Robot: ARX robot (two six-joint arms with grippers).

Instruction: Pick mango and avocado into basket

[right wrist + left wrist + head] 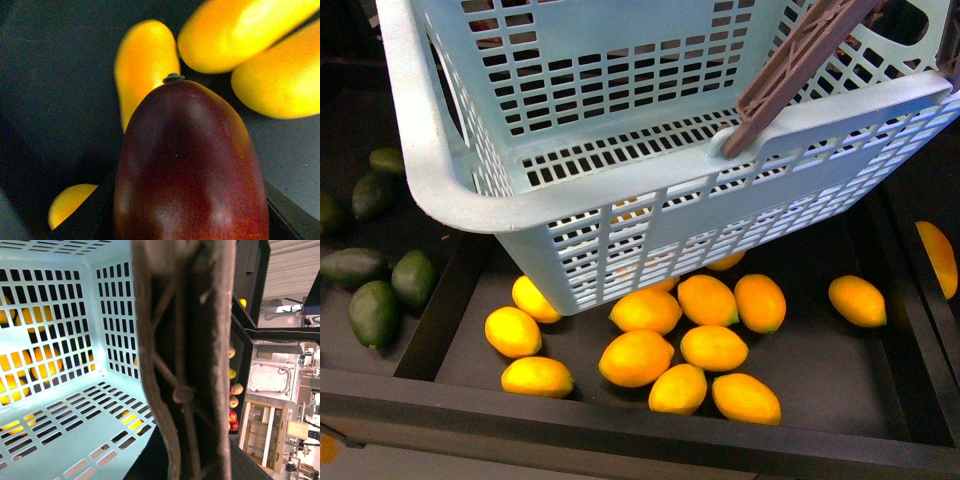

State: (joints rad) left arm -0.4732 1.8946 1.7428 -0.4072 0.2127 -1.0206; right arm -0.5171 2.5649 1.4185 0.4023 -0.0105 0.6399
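Note:
The turquoise basket [450,190] hangs tilted over the fruit bins and fills the upper front view. Its inside [60,440] holds nothing. My left gripper [185,462] is shut on the basket's brown handle [185,340], which crosses the basket's near rim [800,60]. The dark red mango [190,160] fills the right wrist view, stem end pointing away. My right gripper [192,222] is shut on it, with only dark fingers [92,210] showing at its sides. Green avocados [372,312] lie in the left bin. Neither arm shows in the front view.
Several yellow lemons [636,357] lie in the black bin [820,400] under the basket. Yellow mangoes [145,60] lie below the held one. A raised divider [440,320] separates the avocado bin. Another yellow fruit [940,255] sits in the right bin.

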